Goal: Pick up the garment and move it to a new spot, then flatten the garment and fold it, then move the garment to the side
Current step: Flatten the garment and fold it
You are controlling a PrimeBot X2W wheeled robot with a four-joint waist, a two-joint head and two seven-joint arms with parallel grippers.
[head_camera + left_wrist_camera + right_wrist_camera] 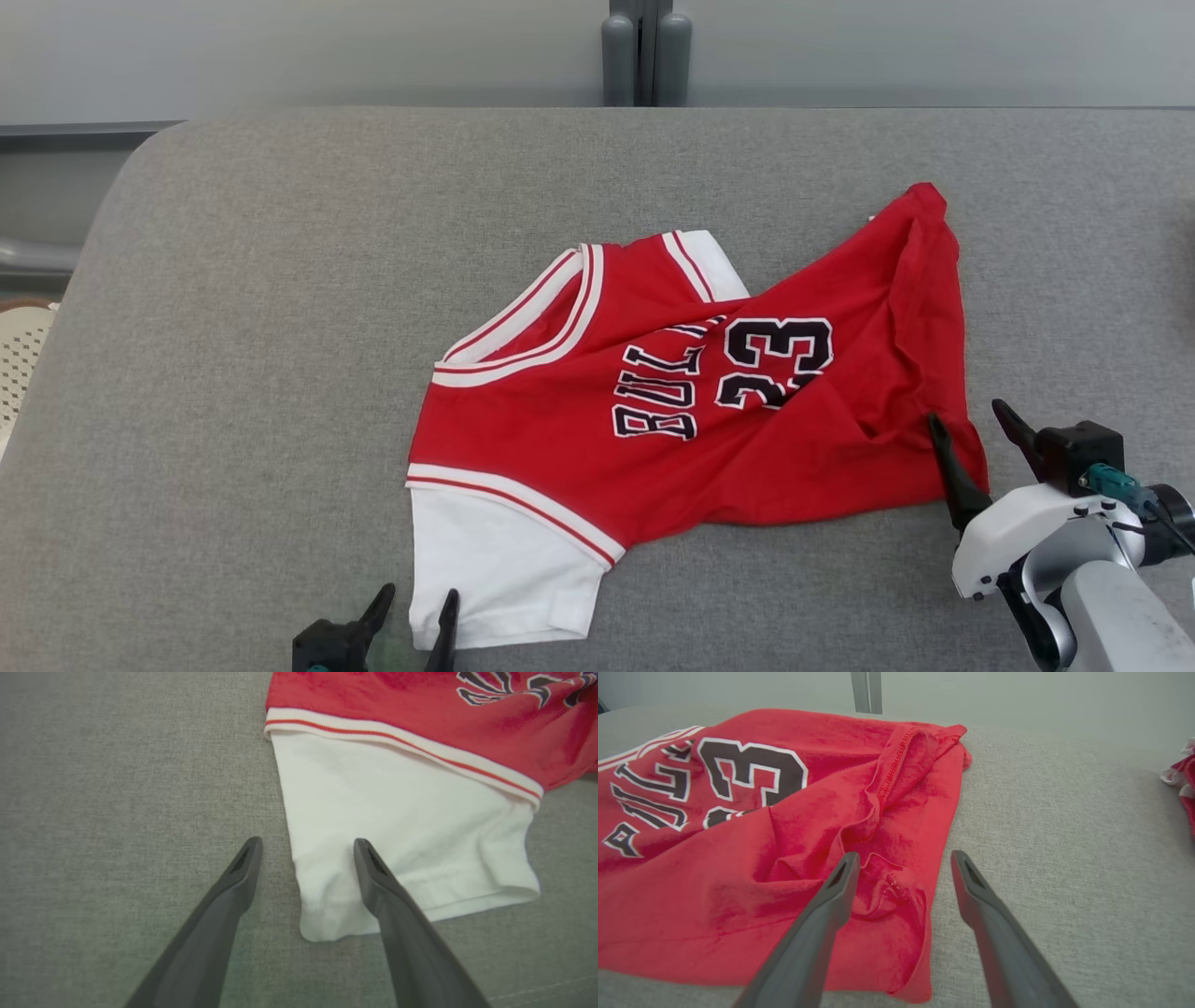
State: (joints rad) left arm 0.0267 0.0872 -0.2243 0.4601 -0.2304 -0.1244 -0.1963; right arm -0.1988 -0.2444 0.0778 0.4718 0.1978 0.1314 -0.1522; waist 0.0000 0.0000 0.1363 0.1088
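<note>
Materials and finish: garment (747,439) on surface (280,280).
Body of garment: soft red knit cloth, matt, faintly napped; trim (327,721) white, ribbed; sleeve (495,569) white cloth, smoother; lettering (775,359) flat, matt. Surface: grey woven fabric, coarse grain, matt. Fingers (233,891) of left pincer (420,593) and right pincer (964,411): dark, smooth, matt, plastic-looking. Lower right of the frame, arm shell (1018,527): white, hard, semi-gloss plastic.

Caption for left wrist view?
Open left claw straddling the white sleeve edge of a red jersey on grey upholstery.

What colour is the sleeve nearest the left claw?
White sleeve, below a white-and-red striped band; clearest in the left wrist view.
</note>
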